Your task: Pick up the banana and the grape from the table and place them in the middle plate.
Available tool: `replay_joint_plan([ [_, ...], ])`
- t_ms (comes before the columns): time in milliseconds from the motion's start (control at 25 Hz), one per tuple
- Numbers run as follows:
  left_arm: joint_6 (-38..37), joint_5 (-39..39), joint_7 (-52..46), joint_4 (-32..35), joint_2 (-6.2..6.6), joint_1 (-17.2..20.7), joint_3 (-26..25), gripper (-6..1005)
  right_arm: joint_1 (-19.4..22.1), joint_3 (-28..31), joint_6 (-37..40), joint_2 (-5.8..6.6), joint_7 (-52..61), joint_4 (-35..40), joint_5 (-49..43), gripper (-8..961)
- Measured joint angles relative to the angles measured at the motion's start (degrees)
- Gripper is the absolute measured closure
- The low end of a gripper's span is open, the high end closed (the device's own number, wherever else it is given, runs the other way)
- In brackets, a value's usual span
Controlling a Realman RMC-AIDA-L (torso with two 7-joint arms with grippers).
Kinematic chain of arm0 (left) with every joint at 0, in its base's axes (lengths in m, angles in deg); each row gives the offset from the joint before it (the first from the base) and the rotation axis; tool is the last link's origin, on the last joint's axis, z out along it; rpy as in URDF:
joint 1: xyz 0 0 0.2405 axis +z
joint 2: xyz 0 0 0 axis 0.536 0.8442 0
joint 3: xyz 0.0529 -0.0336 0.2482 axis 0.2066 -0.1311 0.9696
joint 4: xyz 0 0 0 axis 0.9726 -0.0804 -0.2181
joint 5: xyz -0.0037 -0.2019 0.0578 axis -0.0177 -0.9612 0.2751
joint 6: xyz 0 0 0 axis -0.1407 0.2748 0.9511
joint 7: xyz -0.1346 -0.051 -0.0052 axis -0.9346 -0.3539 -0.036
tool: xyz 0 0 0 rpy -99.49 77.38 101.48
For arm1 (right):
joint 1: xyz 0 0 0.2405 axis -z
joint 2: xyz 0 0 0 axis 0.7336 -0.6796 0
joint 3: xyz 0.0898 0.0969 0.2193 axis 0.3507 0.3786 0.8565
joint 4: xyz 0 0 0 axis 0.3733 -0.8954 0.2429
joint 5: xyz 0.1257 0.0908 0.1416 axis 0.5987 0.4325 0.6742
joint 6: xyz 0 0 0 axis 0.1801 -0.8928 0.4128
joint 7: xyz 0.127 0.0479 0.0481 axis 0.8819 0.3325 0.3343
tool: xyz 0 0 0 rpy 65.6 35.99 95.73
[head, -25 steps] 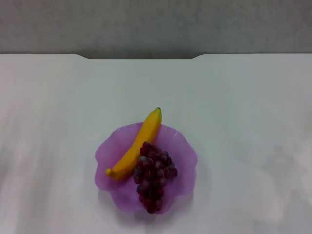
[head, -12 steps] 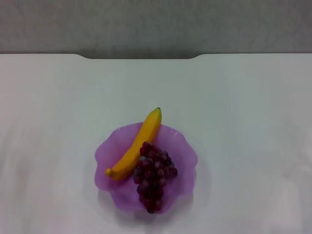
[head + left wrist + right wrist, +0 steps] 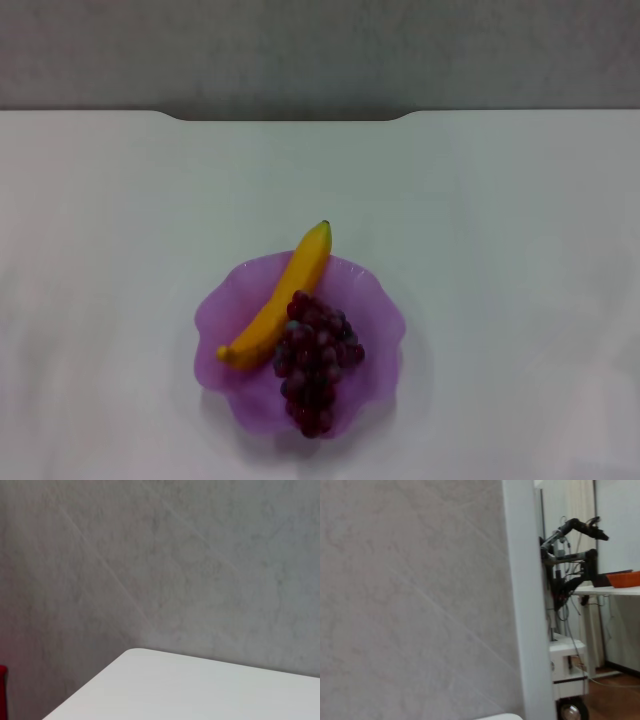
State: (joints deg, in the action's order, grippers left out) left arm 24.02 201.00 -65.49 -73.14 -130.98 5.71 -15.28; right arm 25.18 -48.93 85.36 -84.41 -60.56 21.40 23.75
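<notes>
In the head view the light purple scalloped middle plate (image 3: 228,300) sits on the white table (image 3: 480,250), near the front centre. The yellow banana (image 3: 283,297) lies slanted in the plate's left half, its green tip reaching over the far rim. The dark red-purple grape bunch (image 3: 316,360) lies in the plate beside the banana, touching it. Neither gripper shows in any view. The left wrist view shows only a corner of the table (image 3: 200,690), a grey wall and a bit of a red thing at the left edge. The right wrist view shows a wall and a room beyond.
The table's far edge has a notch (image 3: 290,116) in front of a grey wall. In the right wrist view another robot arm (image 3: 570,555) and a table with an orange tray (image 3: 622,579) stand far off.
</notes>
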Motion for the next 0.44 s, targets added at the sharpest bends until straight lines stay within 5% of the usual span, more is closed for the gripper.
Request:
replay_joint_plan([
  [440, 1.3, 0.1, 0.7, 0.0, 0.02, 0.0, 0.4, 796, 0.8, 1.2, -1.4, 0.08, -0.7, 0.3, 0.0, 954],
])
